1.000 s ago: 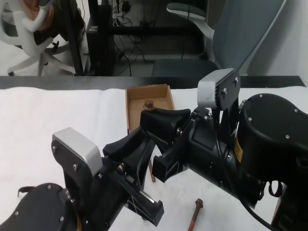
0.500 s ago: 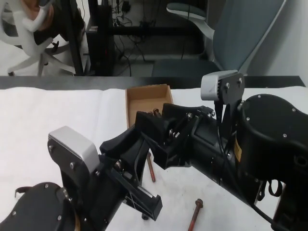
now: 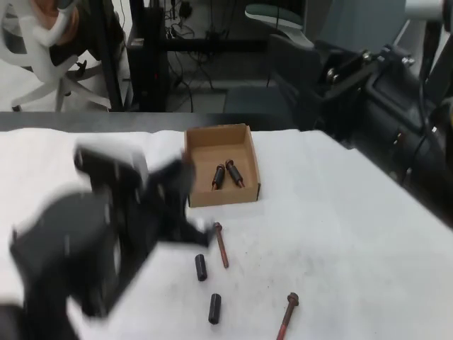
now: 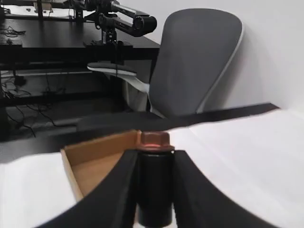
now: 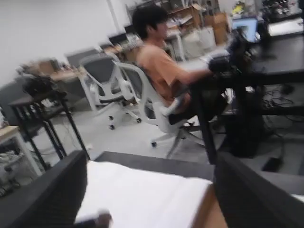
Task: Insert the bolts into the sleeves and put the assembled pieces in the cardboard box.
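White cloth covers the tabletop (image 3: 340, 234), and a grey office chair (image 4: 199, 61) stands beyond its far edge. Over the cloth, the left pincer (image 4: 155, 159) is closed on an assembled piece (image 4: 154, 190). It is a black sleeve standing upright between the two fingers and touching both. The coppery hex head of its bolt sits on top, just above the fingertips. Beyond that pincer lies the cardboard box (image 4: 90, 159), brown and open-topped. Seen from the high view, the box holds two finished pieces (image 3: 218, 175), dark sleeves with rusty bolt ends, lying side by side. On the near side of the box, close to the blurred left arm (image 3: 106, 234), a loose bolt (image 3: 221, 244) lies on the cloth. One bare sleeve (image 3: 201, 267) lies just beside it, another sleeve (image 3: 214, 308) a little nearer, and a second bolt (image 3: 287, 315) farther off. The right pincer (image 5: 151, 164) is well apart from all of these, its fingers spread wide with nothing between them.
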### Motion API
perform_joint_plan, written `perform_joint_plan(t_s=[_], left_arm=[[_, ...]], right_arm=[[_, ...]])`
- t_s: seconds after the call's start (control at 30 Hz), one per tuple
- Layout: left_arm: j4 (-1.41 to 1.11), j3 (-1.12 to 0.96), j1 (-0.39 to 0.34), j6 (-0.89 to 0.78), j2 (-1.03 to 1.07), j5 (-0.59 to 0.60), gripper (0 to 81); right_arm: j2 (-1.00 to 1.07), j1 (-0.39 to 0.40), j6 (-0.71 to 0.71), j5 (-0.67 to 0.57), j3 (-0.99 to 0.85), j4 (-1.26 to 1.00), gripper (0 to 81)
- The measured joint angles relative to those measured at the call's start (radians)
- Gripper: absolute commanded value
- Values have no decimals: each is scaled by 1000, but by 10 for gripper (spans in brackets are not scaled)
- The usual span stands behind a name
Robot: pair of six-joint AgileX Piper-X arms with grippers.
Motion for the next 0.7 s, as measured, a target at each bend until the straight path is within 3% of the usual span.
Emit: perform_joint_plan(t_s=[0.17, 0.27, 0.47, 0.7], left_arm=[[276, -297, 180, -11, 100, 133, 18], [413, -496, 227, -7, 226, 163, 18], [637, -786, 227, -23, 463, 186, 18], [814, -935, 205, -92, 683, 186, 18]], right_arm=[[-2, -26, 22, -1, -26, 229, 700], [-2, -27, 66, -8, -26, 302, 700], [-2, -31, 90, -48, -27, 333, 700], [-2, -33, 103, -89, -27, 335, 700]])
